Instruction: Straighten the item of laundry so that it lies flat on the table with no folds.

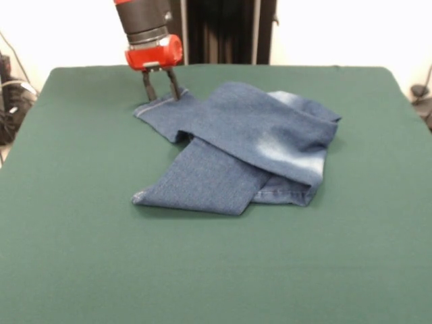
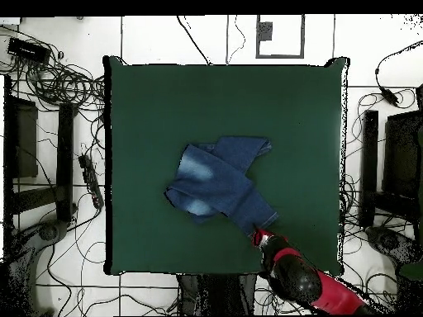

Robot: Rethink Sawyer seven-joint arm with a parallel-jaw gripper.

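Nearest the front cam, bare table (image 1: 216, 270); mid-table the jeans (image 1: 243, 152) lie crumpled, one leg folded over the other, pale faded patch on top, w/ a leg end pointing toward the robot side; at that far leg end the gripper (image 1: 161, 92) stands w/ fingers a little apart, straddling the hem, tips at cloth level; likely risks: pinch catches both layers so the fold drags along, or denim slips free mid-pull; hard to tell whether tips actually grip fabric; waistband & button hidden under folds; overhead, hem shows beside the gripper.
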